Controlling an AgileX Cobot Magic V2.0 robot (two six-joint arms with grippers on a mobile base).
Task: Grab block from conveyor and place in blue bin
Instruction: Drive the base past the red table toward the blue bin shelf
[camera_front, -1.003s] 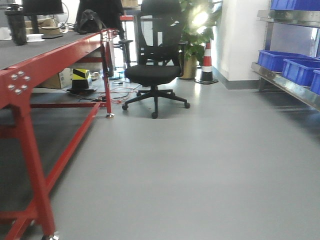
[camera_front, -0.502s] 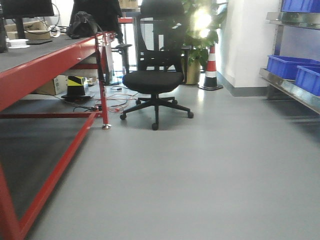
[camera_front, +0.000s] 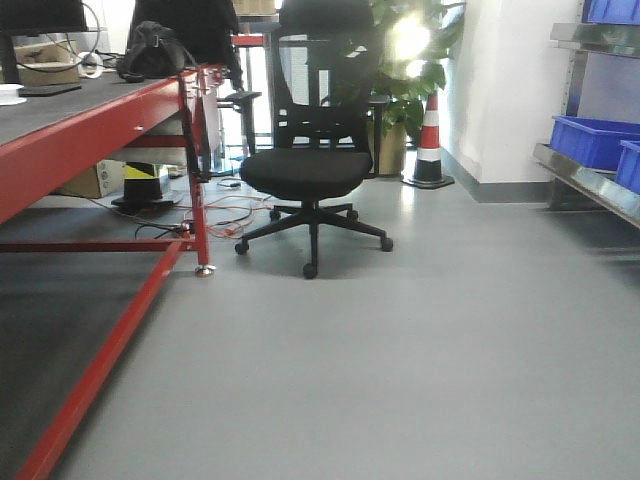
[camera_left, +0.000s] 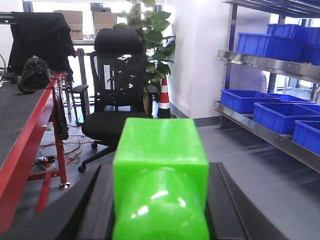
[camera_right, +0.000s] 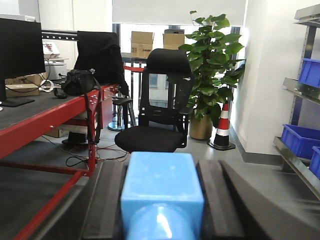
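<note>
Your left pincer (camera_left: 160, 170) clamps a green block (camera_left: 160, 147), your right pincer (camera_right: 162, 167) a blue block (camera_right: 162, 182) — dropping into the blue bin (camera_front: 590, 140) remains.

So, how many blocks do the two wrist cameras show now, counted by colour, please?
green block: 1
blue block: 1
Total: 2
</note>
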